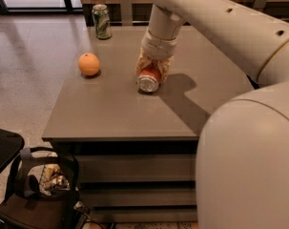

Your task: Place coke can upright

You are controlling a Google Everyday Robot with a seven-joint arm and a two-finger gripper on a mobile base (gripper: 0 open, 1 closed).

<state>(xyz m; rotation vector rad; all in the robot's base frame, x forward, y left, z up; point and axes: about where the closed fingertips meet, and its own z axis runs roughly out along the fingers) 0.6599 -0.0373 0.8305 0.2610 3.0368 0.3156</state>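
The coke can (149, 79) is red-orange with a silver end. It lies on its side near the middle of the grey table (110, 113), its silver end facing the camera. My gripper (152, 69) comes down from above and its fingers (141, 64) straddle the can's body on both sides, closed around it. The back part of the can is hidden by the gripper.
An orange (88, 64) sits on the table to the left of the can. A green and white can (102, 21) stands upright at the table's far left corner. A black bag (39, 194) sits on the floor at the front left.
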